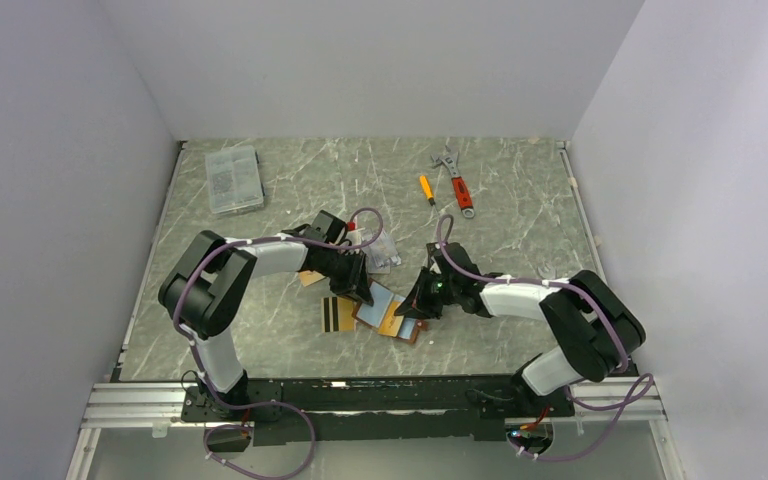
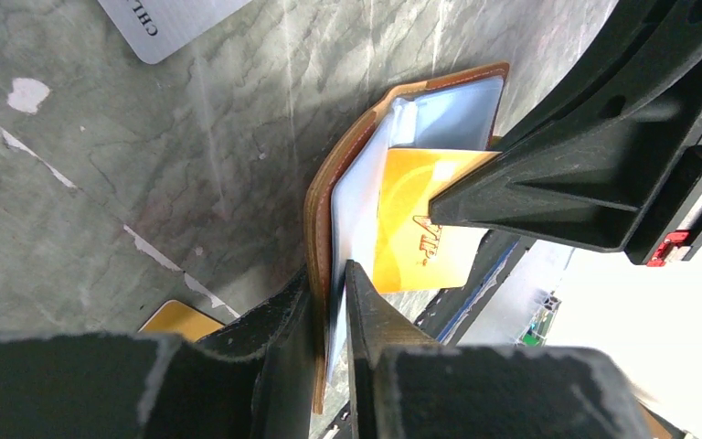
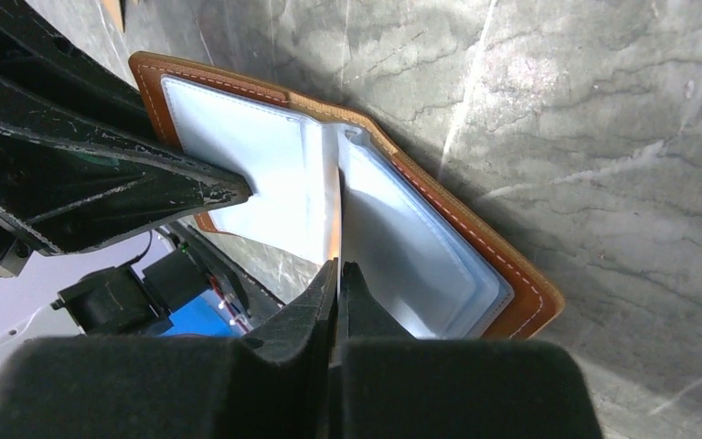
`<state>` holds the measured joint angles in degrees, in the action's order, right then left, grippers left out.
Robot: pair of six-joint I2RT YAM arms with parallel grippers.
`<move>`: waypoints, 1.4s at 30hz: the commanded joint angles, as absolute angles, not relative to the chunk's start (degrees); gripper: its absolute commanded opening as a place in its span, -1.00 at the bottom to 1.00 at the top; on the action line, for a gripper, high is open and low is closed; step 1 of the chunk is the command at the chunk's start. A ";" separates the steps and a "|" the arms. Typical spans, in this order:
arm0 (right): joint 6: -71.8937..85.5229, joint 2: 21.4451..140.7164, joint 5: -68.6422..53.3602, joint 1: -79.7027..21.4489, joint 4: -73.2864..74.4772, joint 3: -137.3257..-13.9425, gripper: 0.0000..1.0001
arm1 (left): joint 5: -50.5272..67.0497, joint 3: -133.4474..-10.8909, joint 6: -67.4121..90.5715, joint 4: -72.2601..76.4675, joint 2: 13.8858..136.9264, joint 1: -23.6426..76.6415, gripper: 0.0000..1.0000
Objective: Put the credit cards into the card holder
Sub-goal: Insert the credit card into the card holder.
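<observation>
tan stitched leather card holder point(image 3: 537, 306), glossy clear plastic sleeves point(image 3: 265, 174)

The grey card point(image 2: 169, 20) is cut off by the left wrist view's top edge. The orange card point(image 2: 402, 229) is partly covered by the right gripper point(image 3: 339, 267). The contents of the clear box point(image 1: 233, 178) cannot be made out.

Left arm point(image 1: 260, 258) bent at the elbow, reaching inward to the right, right arm point(image 1: 525, 297) bent, reaching inward to the left, wrists low and near each other, left gripper point(image 2: 332, 274) pinching the card holder point(image 2: 315, 210) edge, right gripper point(image 3: 338, 267) clamped tight on the orange card point(image 2: 411, 238)
</observation>
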<state>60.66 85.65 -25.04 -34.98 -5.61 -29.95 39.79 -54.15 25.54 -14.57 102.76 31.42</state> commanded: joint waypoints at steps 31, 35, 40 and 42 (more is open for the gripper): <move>66.64 80.06 -16.60 -34.76 -23.19 -22.15 -1.00 | 40.47 -54.58 25.69 -14.02 99.48 30.88 -0.62; 66.18 81.05 -14.98 -35.83 -22.67 -22.22 -1.00 | 40.50 -54.43 25.80 -13.97 99.50 30.86 -0.63; 66.28 81.05 -12.45 -36.91 -22.72 -21.51 -1.00 | 40.86 -53.92 26.27 -13.44 99.49 30.86 -0.63; 66.63 81.62 -12.05 -37.37 -23.43 -21.15 -1.00 | 40.53 -53.80 26.27 -13.55 99.51 30.88 -0.62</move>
